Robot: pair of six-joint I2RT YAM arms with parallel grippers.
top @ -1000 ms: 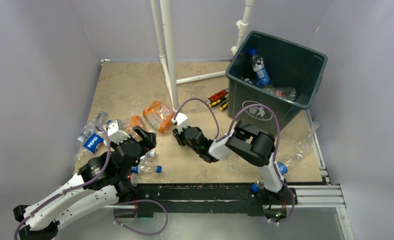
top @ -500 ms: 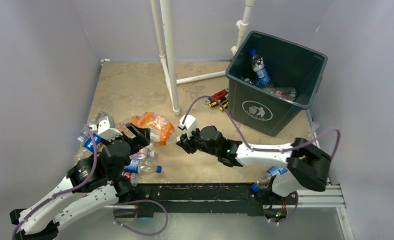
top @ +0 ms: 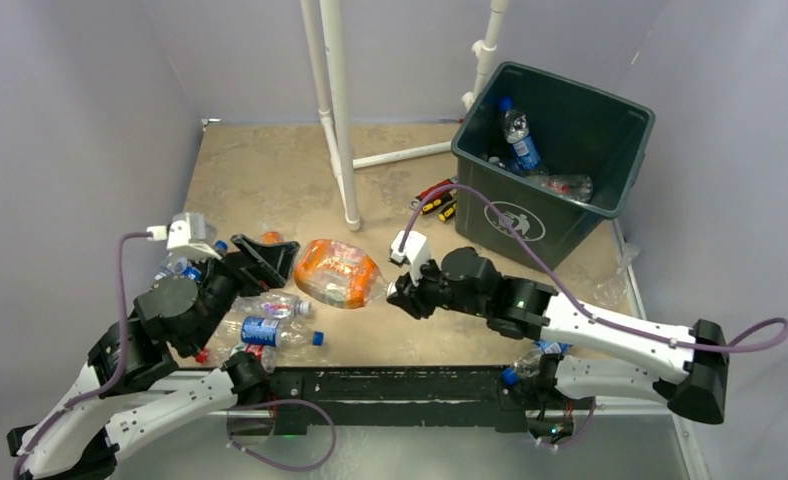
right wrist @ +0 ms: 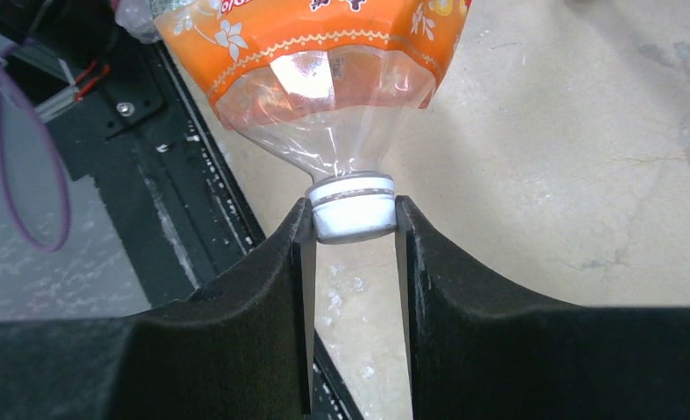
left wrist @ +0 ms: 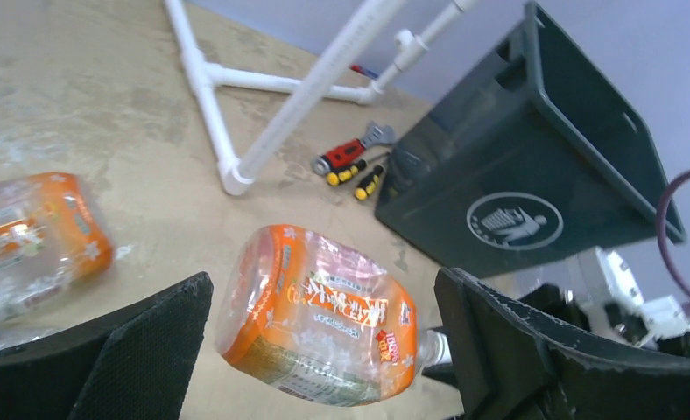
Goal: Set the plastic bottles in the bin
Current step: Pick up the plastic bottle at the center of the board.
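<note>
jaws on my right gripper [right wrist: 352,206] are pinched shut on the white cap [right wrist: 353,214] of the orange-label bottle [top: 338,272], one pad on each side of the cap, bottle body sticking out away from the fingers. top view: that bottle is mid-table, at 9 o'clock of my right gripper, neck pointing to 3 o'clock. can't tell if its body touches the table [top: 260,170] or hangs just off it.

my left gripper [top: 278,260] is at 9 o'clock of the bottle, near it, jaws spread wide, holding nothing. left wrist view: the bottle sits framed between my two black fingers [left wrist: 149,350], apart from both. second orange bottle [left wrist: 26,236] lies flat at 9 o'clock in that wrist view, crushed.

bin [top: 530,225] stands at 2 o'clock of the table, well apart from the held bottle, trash symbol facing 7 o'clock. inside it: blue-label bottle [top: 518,135] toward the 10 o'clock side, clear crushed bottle [top: 567,186] toward the 5 o'clock side.

small tools [top: 435,200], red, yellow and black, lie just beside the bin at its 9 o'clock. white pipe frame [top: 335,120] stands at 12 o'clock of the held bottle.

loose bottles [top: 270,330] with blue, white and red caps lie at 6 o'clock of my left gripper, near the table's front edge. another blue-cap bottle [top: 540,352] is by my right arm's base.
</note>
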